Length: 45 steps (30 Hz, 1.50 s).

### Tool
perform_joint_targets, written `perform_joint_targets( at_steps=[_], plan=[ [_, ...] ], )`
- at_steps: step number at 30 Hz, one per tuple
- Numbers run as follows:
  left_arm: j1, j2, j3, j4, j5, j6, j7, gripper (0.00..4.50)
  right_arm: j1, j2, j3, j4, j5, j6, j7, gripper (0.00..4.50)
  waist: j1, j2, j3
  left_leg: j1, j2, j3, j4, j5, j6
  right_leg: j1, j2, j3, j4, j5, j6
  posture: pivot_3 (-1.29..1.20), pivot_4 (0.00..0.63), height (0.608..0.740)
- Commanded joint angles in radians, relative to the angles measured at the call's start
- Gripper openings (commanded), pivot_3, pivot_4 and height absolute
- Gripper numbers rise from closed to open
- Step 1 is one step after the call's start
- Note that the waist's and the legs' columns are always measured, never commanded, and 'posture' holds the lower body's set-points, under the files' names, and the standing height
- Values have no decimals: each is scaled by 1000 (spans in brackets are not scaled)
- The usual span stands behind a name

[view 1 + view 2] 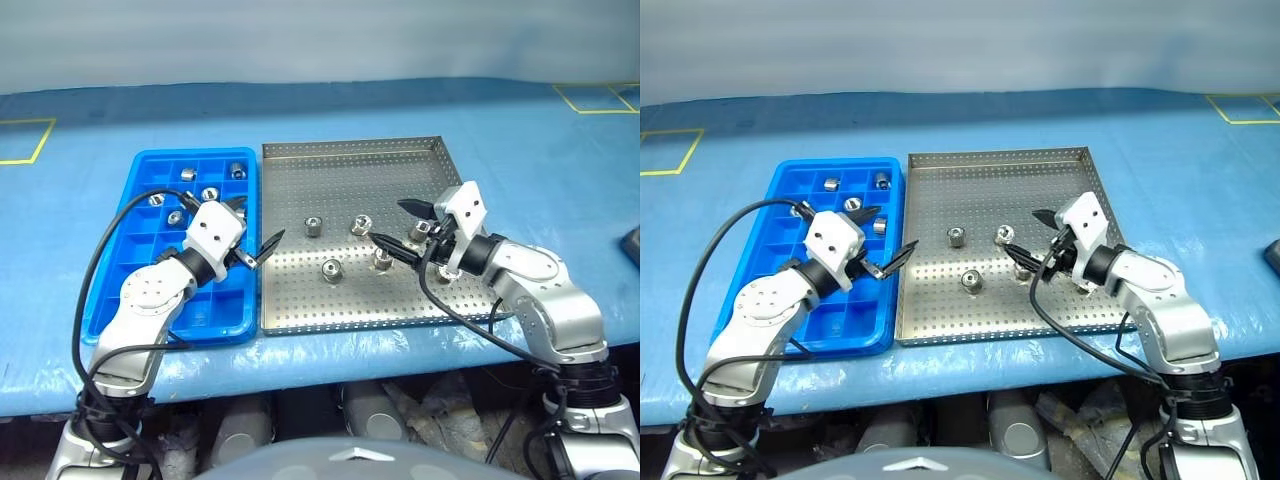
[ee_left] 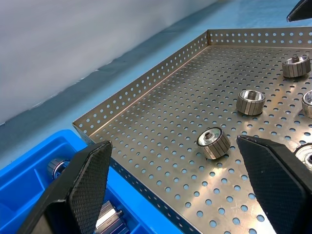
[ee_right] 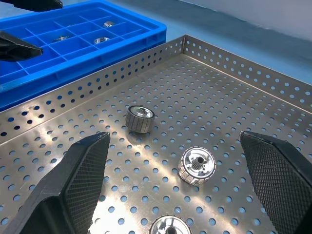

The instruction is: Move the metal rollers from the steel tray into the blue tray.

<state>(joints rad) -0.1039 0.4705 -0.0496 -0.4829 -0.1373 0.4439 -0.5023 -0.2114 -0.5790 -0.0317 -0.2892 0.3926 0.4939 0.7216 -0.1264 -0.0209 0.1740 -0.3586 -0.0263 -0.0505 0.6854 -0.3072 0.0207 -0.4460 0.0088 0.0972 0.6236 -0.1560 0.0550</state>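
On blue cloth, shiny ribbed metal rollers (image 1: 331,271) dot the steel tray (image 1: 350,160).

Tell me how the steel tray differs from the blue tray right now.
The steel tray is silver, square and wider, with one open perforated floor; the blue tray is bright blue plastic, narrower, split into small square compartments. In the steel tray the metal rollers stand loose on the floor; in the blue tray they sit in separate far cells. Both lie side by side on the blue cloth.
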Motion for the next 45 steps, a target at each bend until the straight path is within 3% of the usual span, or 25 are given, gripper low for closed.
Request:
perform_joint_targets(
  at_steps=[1,33,45],
  plan=[
    [-8,-8,-2,-40,-6,-22,2,4463,-7,6,-8,-17,-14,-29,-14,4500,1,0,0,0,0,0,0,0,0,0,0,0,0,0,0,-141,150,740],
    [11,-57,-7,-6,-1,-52,23,4463,15,83,-15,36,-56,-155,-38,4500,-1,0,0,0,0,0,2,0,0,0,0,1,1,1,1,-148,150,740],
    [-105,-70,-166,91,-5,-14,-80,4463,63,40,-41,-27,-27,-87,-27,4500,-13,0,0,0,-1,1,4,0,1,1,0,1,1,1,2,-215,150,740]
  ],
)
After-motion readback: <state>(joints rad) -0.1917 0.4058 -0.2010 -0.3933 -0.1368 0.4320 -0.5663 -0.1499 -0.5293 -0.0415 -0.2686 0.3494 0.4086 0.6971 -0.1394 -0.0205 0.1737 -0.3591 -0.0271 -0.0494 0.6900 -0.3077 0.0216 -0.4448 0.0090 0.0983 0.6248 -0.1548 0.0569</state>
